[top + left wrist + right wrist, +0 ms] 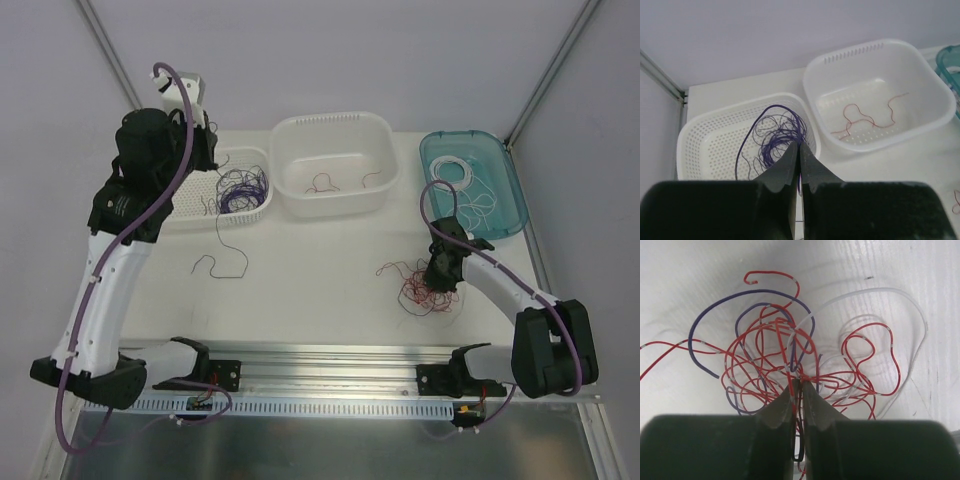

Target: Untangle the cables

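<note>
Cables (785,357), a red, purple and white tangle on the table (700,290), are pinched in the closed right end effector (797,382), while purple cables (774,145) lie just beyond the fully closed left end effector (799,146), inside a perforated basket (705,145).

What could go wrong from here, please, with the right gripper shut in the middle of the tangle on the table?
1. The right gripper pinches where red, purple and white strands cross, so lifting may drag the whole tangle instead of one cable.
2. Pulling could cinch it tighter around the purple cable.
3. The white cable barely shows against the table and could be missed.
</note>
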